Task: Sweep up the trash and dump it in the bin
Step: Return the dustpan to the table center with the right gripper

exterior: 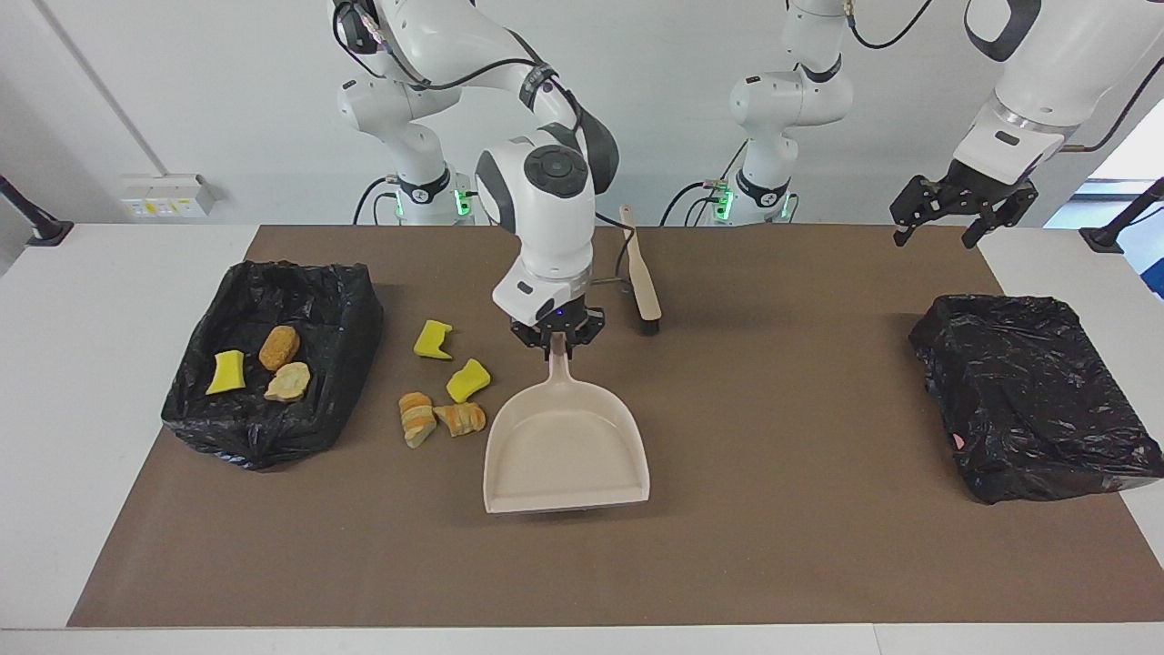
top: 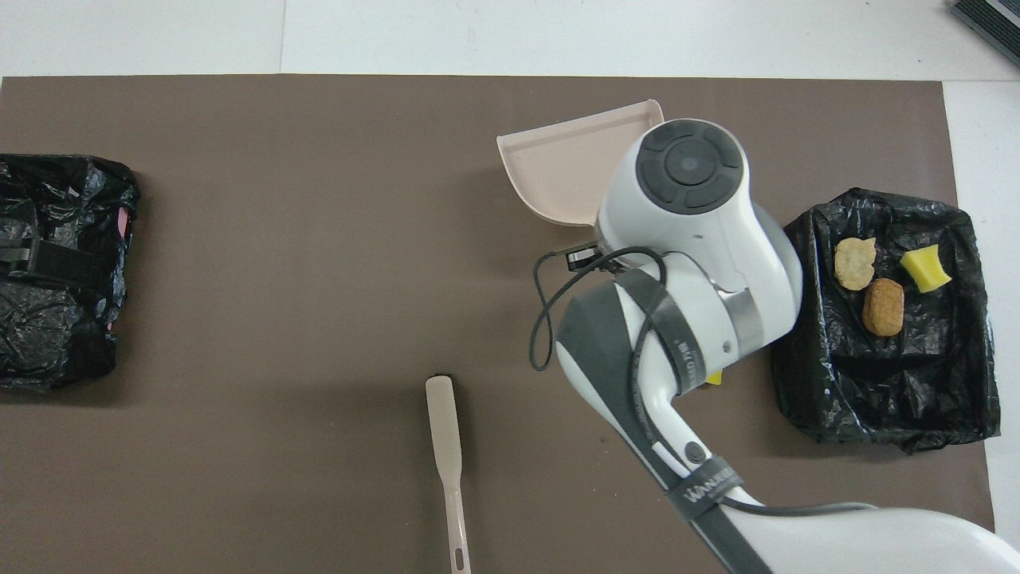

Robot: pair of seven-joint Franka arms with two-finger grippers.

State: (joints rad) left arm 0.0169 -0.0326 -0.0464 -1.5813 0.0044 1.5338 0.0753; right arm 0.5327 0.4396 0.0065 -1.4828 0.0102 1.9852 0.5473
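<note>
My right gripper [exterior: 556,340] is shut on the handle of the beige dustpan [exterior: 568,446], which sits low over the brown mat with its open lip pointing away from the robots. Loose trash lies beside the pan toward the right arm's end: two yellow chunks [exterior: 434,339] [exterior: 467,379] and two striped bread-like pieces [exterior: 416,418] [exterior: 461,418]. The black-bagged bin [exterior: 346,309] holds a yellow chunk [top: 924,268], a brown nugget [top: 883,306] and a pale lump [top: 854,263]. In the overhead view my right arm covers the loose pieces. My left gripper [exterior: 934,238] waits open in the air.
The beige brush [exterior: 641,273] lies on the mat nearer to the robots than the dustpan [top: 558,167]. A second black-bagged bin [exterior: 1037,396] stands at the left arm's end. The brown mat [exterior: 773,546] covers most of the white table.
</note>
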